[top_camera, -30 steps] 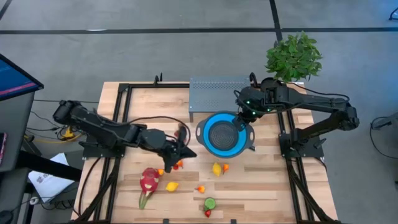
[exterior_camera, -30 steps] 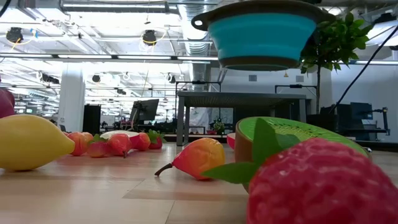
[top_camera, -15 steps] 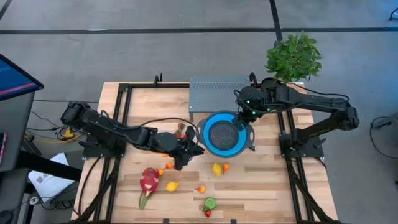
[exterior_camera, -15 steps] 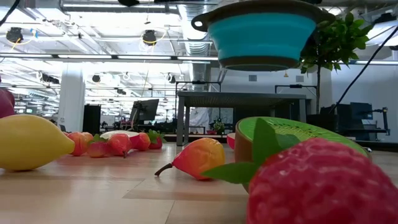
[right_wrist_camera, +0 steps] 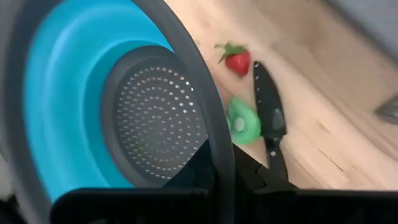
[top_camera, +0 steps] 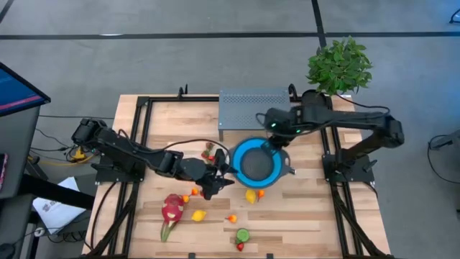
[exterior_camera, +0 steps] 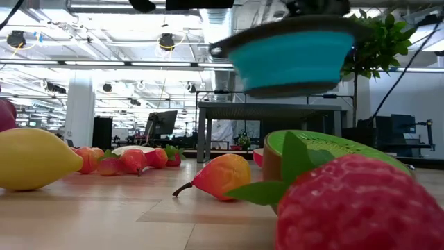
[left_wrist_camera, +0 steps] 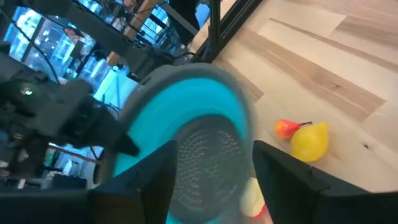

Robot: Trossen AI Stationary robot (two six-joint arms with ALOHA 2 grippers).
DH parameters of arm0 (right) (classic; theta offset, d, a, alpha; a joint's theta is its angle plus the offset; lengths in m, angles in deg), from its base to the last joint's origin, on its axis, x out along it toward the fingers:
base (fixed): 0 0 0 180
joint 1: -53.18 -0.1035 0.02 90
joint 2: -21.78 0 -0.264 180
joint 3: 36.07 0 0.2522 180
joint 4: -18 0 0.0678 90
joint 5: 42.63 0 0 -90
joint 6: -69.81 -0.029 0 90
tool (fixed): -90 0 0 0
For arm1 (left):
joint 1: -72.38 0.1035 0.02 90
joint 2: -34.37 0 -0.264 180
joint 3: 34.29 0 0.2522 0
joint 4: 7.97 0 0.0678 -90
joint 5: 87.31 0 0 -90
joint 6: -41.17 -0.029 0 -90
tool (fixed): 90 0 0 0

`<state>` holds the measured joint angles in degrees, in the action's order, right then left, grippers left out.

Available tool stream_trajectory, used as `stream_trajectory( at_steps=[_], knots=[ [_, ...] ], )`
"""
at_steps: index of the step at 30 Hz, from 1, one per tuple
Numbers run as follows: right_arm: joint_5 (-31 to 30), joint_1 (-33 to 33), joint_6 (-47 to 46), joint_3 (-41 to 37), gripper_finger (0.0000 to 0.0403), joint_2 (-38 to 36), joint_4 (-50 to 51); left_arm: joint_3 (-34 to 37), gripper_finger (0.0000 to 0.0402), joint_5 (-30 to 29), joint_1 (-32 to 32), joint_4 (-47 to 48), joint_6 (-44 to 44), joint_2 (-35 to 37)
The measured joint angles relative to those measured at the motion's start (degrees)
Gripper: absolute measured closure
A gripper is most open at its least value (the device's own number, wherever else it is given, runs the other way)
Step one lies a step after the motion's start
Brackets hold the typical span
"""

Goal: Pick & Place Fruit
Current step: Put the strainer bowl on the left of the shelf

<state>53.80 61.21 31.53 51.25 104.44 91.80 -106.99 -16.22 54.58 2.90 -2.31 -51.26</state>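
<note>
The left fingers [top_camera: 219,175] stand apart with nothing visible between them, and they hang just at the 9 o'clock edge of the blue strainer [top_camera: 257,160]. In the left wrist view the two dark fingers [left_wrist_camera: 283,180] frame the strainer's perforated bottom, and a pale small thing shows at its lower rim, but I cannot tell if it is a fruit.

The right fingers [top_camera: 275,133] are clenched on the strainer's rim at about 1 o'clock and hold it lifted over the tabletop [top_camera: 309,216], a little tilted in the low view.

The fruit is mostly still on the tabletop. A yellow pear [top_camera: 250,195] with a small orange fruit [top_camera: 260,193] lies just at 5 o'clock from the left fingers, under the strainer's near edge. The dragon fruit [top_camera: 171,210] lies farther off at 8 o'clock. The left arm is clearly the nearer one, so I judge it must take hold of the strainer's left rim.
</note>
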Motion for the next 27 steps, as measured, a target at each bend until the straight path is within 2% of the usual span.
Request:
stream_trajectory(
  at_steps=[5,8,16,27],
  knots=[
    [5.03,-0.86,2.55,0.0,0.0398,5.35,-3.95,1.55,0.0194,1.57,-0.81,0.39,1.94,0.0],
    [5.89,-0.34,3.57,-0.02,0.0398,7.42,-5.89,2.88,0.02,1.45,-2.08,1.18,3.77,0.0],
    [8.13,1.45,3.47,0.59,0.0398,5.41,-8.62,5.49,0.0204,-1.23,-3.14,1.25,6.46,0.0],
    [6.89,-0.54,3.34,3.85,0.0398,4.78,-8.73,5.58,0.0201,-1.23,-1.42,-0.54,6.44,0.04]
  ],
)
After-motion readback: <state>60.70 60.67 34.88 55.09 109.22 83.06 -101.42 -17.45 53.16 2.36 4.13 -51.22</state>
